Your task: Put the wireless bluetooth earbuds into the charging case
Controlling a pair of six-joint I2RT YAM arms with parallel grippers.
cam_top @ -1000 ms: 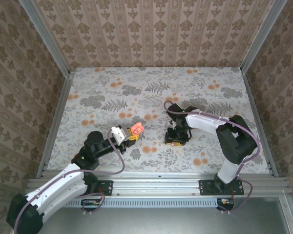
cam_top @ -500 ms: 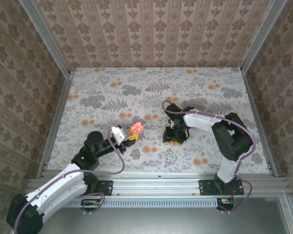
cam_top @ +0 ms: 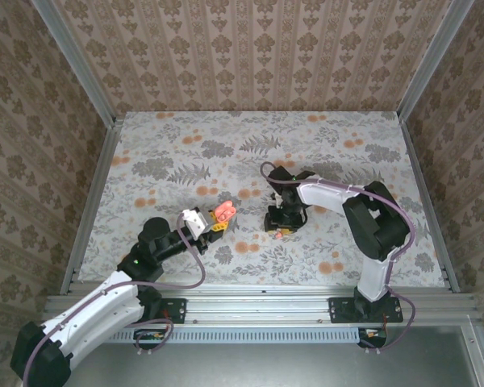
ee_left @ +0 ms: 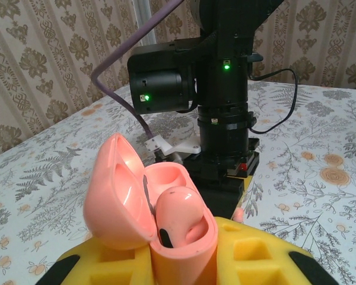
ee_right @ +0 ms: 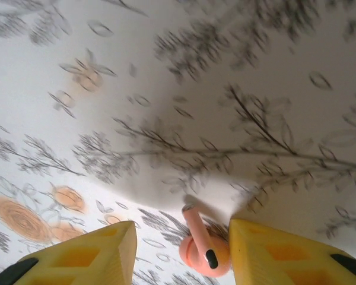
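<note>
My left gripper (cam_top: 214, 222) is shut on the pink charging case (ee_left: 127, 208), which stands upright with its lid open. One pink earbud (ee_left: 179, 215) sits in the case's near socket, and the socket behind it is bare. My right gripper (cam_top: 279, 229) points straight down at the table, a little to the right of the case. Its yellow fingers (ee_right: 89, 255) stand open on either side of a second pink earbud (ee_right: 205, 252). That bud lies on the cloth, stem pointing away, close against the right-hand finger. The same bud (ee_left: 239, 212) peeks out beside the right gripper's base in the left wrist view.
The floral tablecloth (cam_top: 347, 137) stretches to metal rails (cam_top: 93, 201) at the left and right edges, with patterned walls behind and beside. The right arm's black wrist (ee_left: 221, 119) stands just behind the case.
The right gripper has slid a little left, towards the case, and its jaws have narrowed slightly. The left arm and the case have not moved.
</note>
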